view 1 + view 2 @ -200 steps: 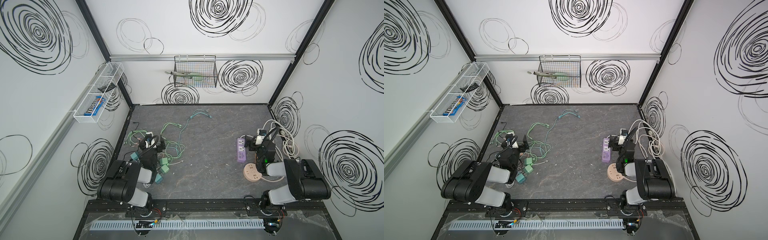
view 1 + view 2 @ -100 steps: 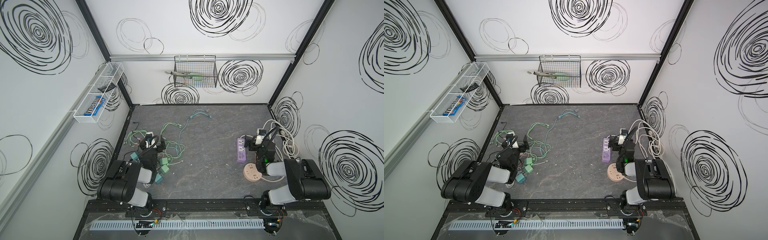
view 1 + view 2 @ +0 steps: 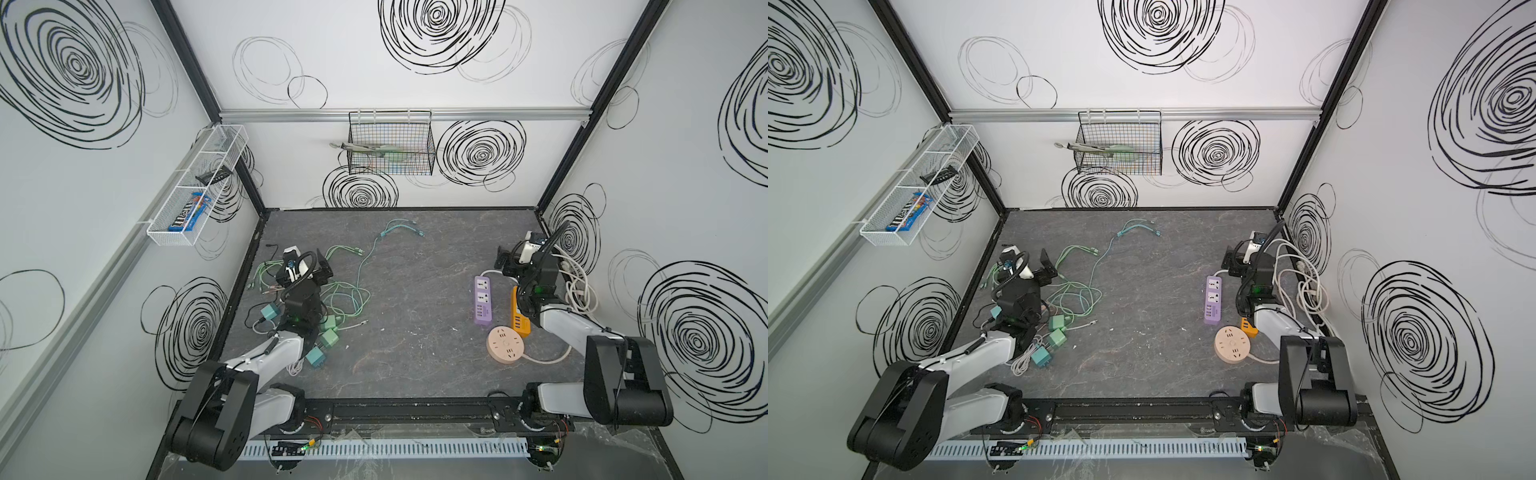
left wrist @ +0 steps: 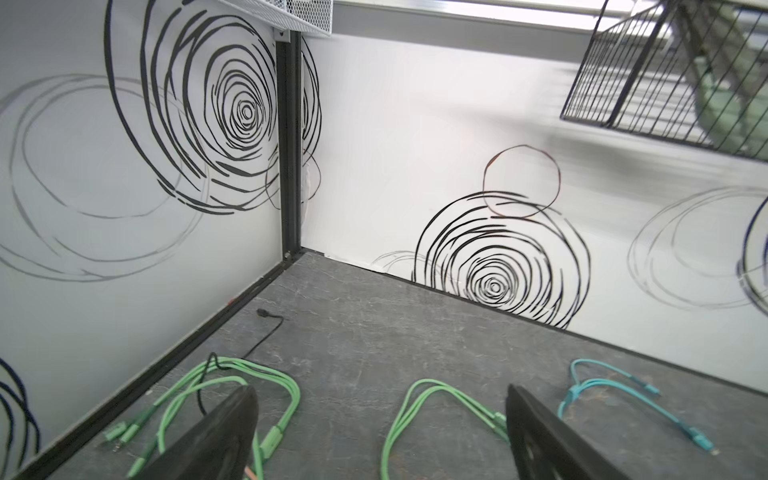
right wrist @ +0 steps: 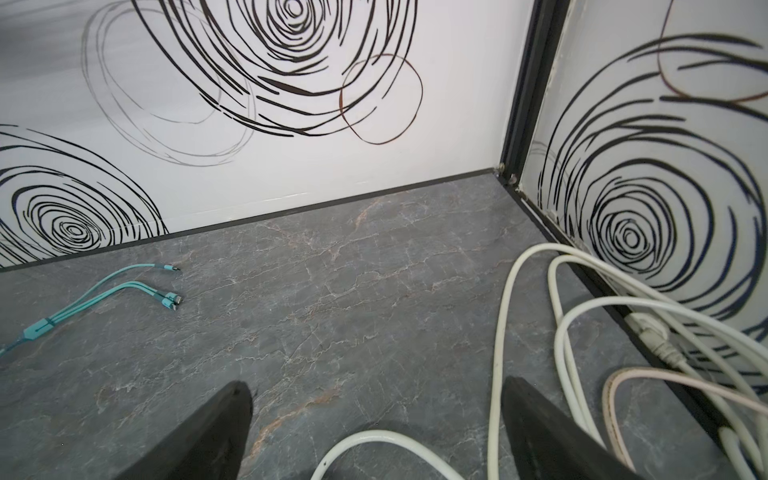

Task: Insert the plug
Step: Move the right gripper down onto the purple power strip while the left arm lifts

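Tabletop in grey marble pattern (image 3: pixel 419 365) carries everything, and I see both arms reaching out over it with their grippers raised. On the back wall hangs a black wire basket (image 3: pixel 390 145); on the left wall is a white mesh shelf (image 3: pixel 199 187). Thick white cords (image 3: pixel 577 286) loop along the right wall.

My left gripper (image 4: pixel 378 399) hangs over a tangle of light-green cables (image 3: pixel 349 291), its claw spread wide with nothing between the fingers. My right gripper (image 5: pixel 374 386) is likewise spread and empty, above bare tabletop with the white cords just beside it.

Near the right arm lie three socket blocks: a purple rectangular power strip (image 3: pixel 483 300), an orange power strip (image 3: pixel 519 320) partly hidden under the arm, and a round pink socket hub (image 3: pixel 505 345).

The green cube-shaped plugs (image 3: pixel 328 338) lie scattered on the tabletop beside the left forearm, well apart from the socket blocks and touched by neither claw. A thin teal three-headed cable (image 3: pixel 399 228) lies alone toward the back wall.
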